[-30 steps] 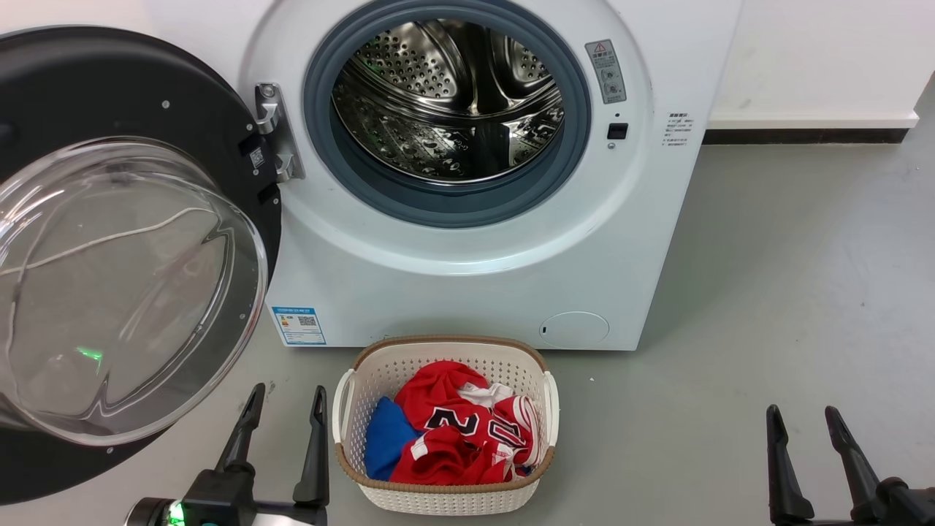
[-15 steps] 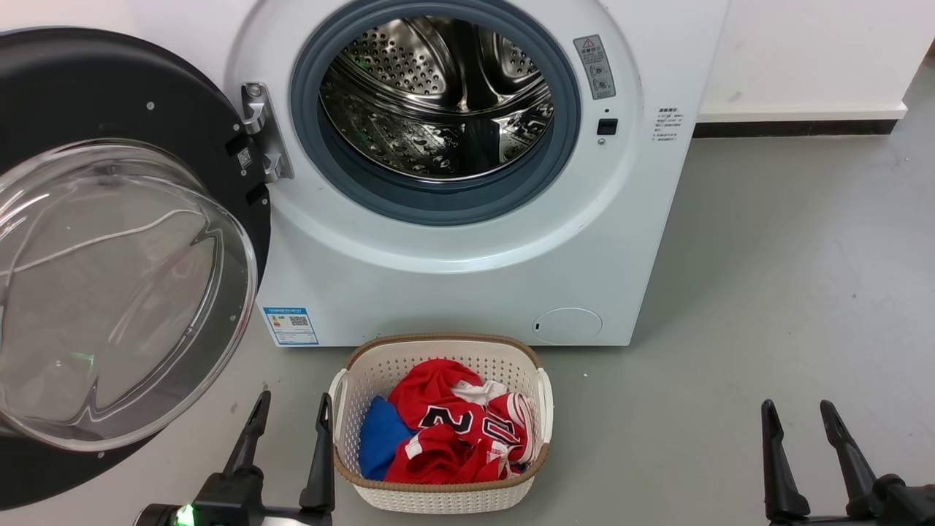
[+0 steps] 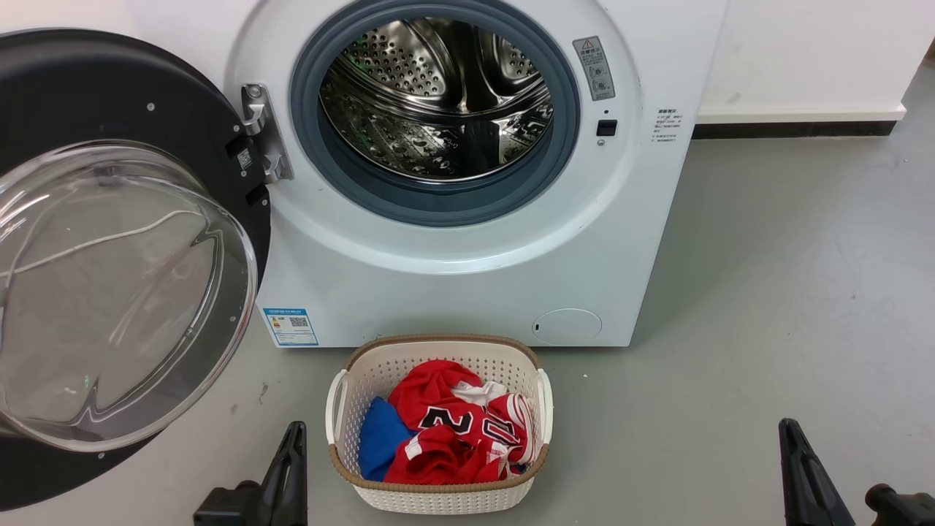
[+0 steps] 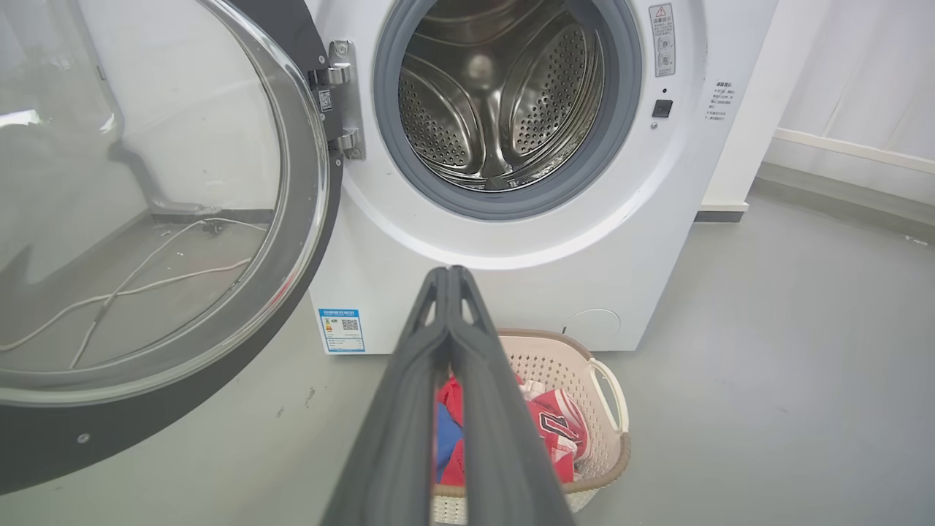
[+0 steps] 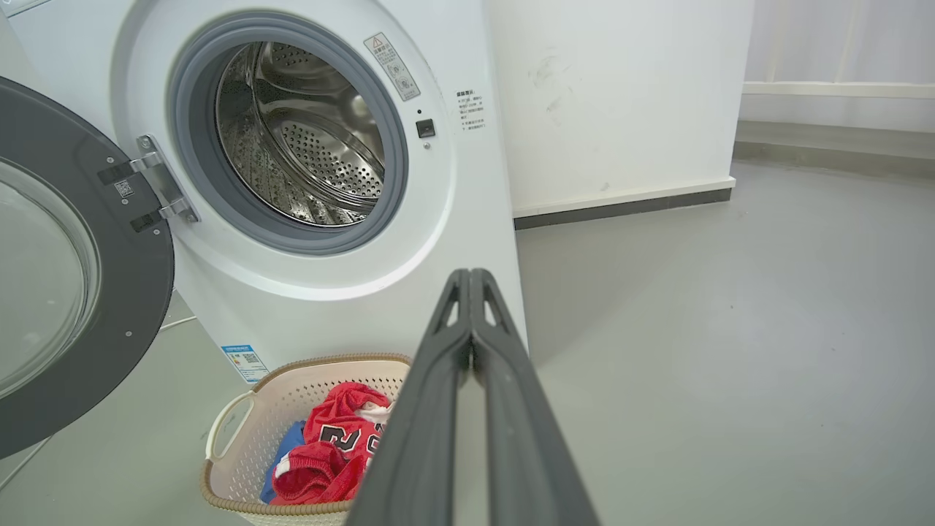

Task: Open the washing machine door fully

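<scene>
The washing machine door [image 3: 109,95], glossy black with a bulging clear glass bowl [image 3: 117,292], stands swung wide open to the left of the white washing machine [image 3: 453,292], held by its metal hinge [image 3: 263,131]. The steel drum [image 3: 438,95] is exposed inside the grey seal. My left gripper [image 3: 294,432] is low at the bottom edge, right of the door and apart from it, fingers pressed together on nothing. In the left wrist view the left gripper [image 4: 447,274] points at the machine front with the door [image 4: 44,446] to its left. My right gripper [image 3: 789,432] is shut too, far right over bare floor; its tips [image 5: 469,276] meet.
A white laundry basket [image 3: 438,500] with a red jersey [image 3: 453,431] and blue cloth stands on the grey floor in front of the machine, between my grippers. A white wall with a dark skirting [image 3: 796,130] runs behind on the right. A white cable shows through the door glass.
Both grippers have closed from open and dropped lower in the head view. The door and basket stay where they were; the camera shifted slightly at first.
</scene>
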